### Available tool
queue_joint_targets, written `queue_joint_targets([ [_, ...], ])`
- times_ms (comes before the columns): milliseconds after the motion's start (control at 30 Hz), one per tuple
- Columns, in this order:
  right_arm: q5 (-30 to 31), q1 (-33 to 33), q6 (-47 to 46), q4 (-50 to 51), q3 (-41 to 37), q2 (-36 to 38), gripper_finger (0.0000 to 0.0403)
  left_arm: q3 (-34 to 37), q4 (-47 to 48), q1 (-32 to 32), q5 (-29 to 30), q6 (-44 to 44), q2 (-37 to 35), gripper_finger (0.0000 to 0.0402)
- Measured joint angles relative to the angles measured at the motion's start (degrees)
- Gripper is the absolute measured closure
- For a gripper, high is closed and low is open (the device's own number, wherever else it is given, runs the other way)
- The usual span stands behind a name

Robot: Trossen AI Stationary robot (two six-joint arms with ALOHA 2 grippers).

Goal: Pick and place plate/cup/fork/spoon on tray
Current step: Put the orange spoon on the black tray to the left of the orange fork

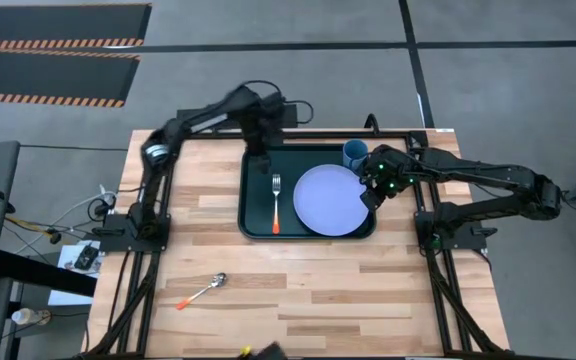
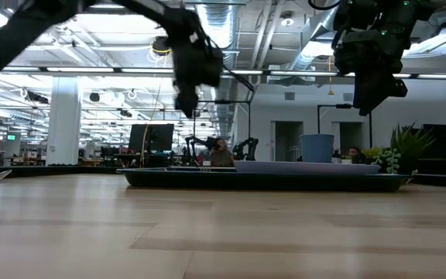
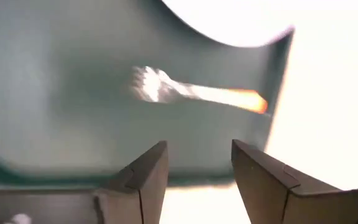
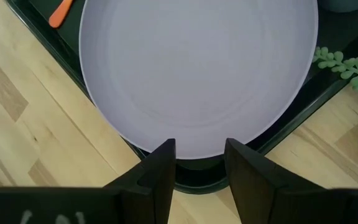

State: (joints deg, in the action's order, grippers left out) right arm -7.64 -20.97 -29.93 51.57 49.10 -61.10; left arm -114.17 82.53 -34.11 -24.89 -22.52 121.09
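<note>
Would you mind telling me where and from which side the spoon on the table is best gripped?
Take the spoon by the middle of its slim orange handle, from straight above, with the fingers closing across its width. It lies flat and diagonal on the bare table, bowl toward the tray, with nothing close around it, so the gripper should turn to match that slant.

Worktop (image 1: 308,290): pale wood planks, smooth, slight sheen. Tray (image 1: 256,222): dark, smooth, looks plastic. Plate (image 1: 328,200): lavender, matt, plain. Cup (image 1: 355,153): blue plastic. Fork (image 1: 276,200), spoon (image 1: 202,291): shiny metal heads, orange handles.
</note>
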Motion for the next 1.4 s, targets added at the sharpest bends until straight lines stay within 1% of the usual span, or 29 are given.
queue_joint_targets([
  [67,0.04,0.0,0.33,-0.13,0.0,-0.01,0.0242,0.19,4.71,1.21,-0.94,0.55,-3.67,0.0239],
  [167,0.04,0.0,0.44,-0.71,0.0,-0.01,0.0242,3.37,6.38,4.46,-3.39,1.97,-10.85,0.0242],
  [233,0.04,0.0,0.46,-0.83,0.0,0.0,0.0242,7.45,6.47,7.15,-2.26,2.78,-16.29,0.0244],
  [300,0.07,0.0,0.5,-0.83,0.0,0.0,0.0242,12.67,5.69,10.23,0.71,4.12,-21.62,0.0244],
  [367,0.07,0.0,1.08,-1.02,0.0,-0.02,0.0242,18.75,2.3,13.61,2.04,7.33,-27.25,0.0244],
  [500,0.09,0.0,1.53,-1.23,0.0,-0.01,0.0242,33.13,-9.04,21.29,0.58,13.59,-37.7,0.0245],
  [633,0.04,0.01,1.51,-1.19,0.0,0.0,0.0242,46.49,-21.8,27.99,0.04,17.49,-43.71,0.0245],
  [767,0.04,0.0,1.51,-1.18,0.0,0.0,0.0242,56.4,-31.93,32.87,-1.32,18.27,-44.61,0.0245],
  [933,-1.45,0.02,1.49,-1.07,0.0,0.0,0.0242,63.35,-38.33,36.26,-1.88,17.85,-42.17,0.0245],
  [1000,-1.49,0.02,1.49,-1.05,0.0,0.0,0.0242,65.42,-40.44,37.02,-2.84,17.7,-41.07,0.0245],
  [1100,-1.49,0.02,1.49,-1.07,0.0,0.0,0.0242,68.31,-44.56,38.08,-6.17,17.03,-39.46,0.0245],
  [1300,-1.49,0.02,1.47,-1.04,0.0,0.0,0.0242,72.12,-52.7,39.73,-7.31,16.78,-36.34,0.0245],
  [1400,-1.49,0.02,1.44,-1.01,0.0,0.0,0.0242,72.41,-54.22,40.37,-7.43,16.08,-34.59,0.0245],
])
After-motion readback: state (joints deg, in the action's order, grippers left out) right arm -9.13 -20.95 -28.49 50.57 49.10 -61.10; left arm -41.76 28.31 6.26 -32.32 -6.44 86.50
